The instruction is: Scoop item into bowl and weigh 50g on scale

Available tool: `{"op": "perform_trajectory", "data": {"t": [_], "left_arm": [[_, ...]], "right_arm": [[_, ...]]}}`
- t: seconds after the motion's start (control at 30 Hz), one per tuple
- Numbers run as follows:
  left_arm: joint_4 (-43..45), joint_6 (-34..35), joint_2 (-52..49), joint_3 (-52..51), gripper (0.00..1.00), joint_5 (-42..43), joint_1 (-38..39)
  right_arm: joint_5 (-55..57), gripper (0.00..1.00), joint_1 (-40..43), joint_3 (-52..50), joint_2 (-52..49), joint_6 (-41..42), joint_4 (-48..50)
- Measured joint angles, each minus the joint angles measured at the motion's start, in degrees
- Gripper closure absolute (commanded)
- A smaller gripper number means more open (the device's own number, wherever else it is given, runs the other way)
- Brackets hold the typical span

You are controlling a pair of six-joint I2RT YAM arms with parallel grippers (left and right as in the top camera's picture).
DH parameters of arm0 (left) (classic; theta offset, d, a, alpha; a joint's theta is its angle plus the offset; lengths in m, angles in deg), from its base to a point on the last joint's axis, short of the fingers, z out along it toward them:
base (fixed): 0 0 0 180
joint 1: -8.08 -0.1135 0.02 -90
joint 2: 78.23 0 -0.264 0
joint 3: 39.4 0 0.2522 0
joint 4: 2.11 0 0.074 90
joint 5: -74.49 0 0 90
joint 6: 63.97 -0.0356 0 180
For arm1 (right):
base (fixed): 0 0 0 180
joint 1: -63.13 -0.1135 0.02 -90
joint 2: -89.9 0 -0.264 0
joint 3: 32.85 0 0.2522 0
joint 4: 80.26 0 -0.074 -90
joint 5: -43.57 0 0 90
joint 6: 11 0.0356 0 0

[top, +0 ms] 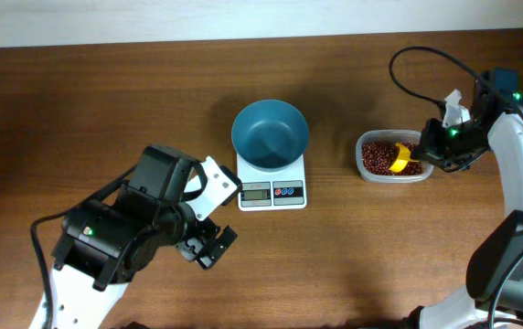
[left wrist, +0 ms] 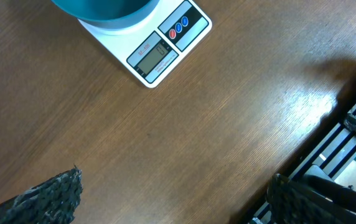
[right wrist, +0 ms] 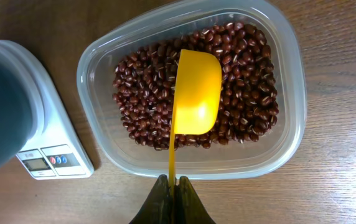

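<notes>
The red-brown beans (top: 382,156) fill a clear plastic container (top: 367,172) right of the scale; they show close up in the right wrist view (right wrist: 246,93). My right gripper (right wrist: 173,185) is shut on the handle of a yellow scoop (right wrist: 195,93), whose cup rests over the beans, turned on its side. The scoop also shows in the overhead view (top: 401,157). The teal bowl (top: 271,134) stands empty on the white scale (top: 272,191). My left gripper (top: 208,247) is open and empty, well above the table left of the scale (left wrist: 165,50).
The container's rim (right wrist: 103,43) lies close to the scale's right side (right wrist: 53,158). The table's front edge and a metal frame (left wrist: 346,143) show at the right of the left wrist view. A black cable (top: 426,55) loops above the right arm.
</notes>
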Motion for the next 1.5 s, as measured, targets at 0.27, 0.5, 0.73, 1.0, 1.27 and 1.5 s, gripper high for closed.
{"op": "perform_trajectory", "data": {"t": [0.27,0.5,0.73,1.0,1.27,1.5], "left_arm": [[0.0,0.0,0.0,0.0,0.01,0.0,0.0],[0.0,0.0,0.0,0.0,0.01,0.0,0.0],[0.0,0.0,0.0,0.0,0.01,0.02,0.0],[0.0,0.0,0.0,0.0,0.01,0.02,0.0],[0.0,0.0,0.0,0.0,0.01,0.0,0.0],[0.0,0.0,0.0,0.0,0.01,0.0,0.0]], "right_arm": [[-3.37,0.96,1.75,0.0,0.0,-1.11,-0.24],[-6.78,0.96,4.59,0.0,0.0,-2.16,-0.66],[-8.31,0.96,4.59,0.0,0.0,-3.69,-1.73],[-10.29,0.96,4.59,0.0,0.0,-3.96,-1.73],[-11.43,0.96,4.59,0.0,0.0,-4.09,-1.73],[-12.35,0.96,4.59,0.0,0.0,-4.2,-1.81]]}}
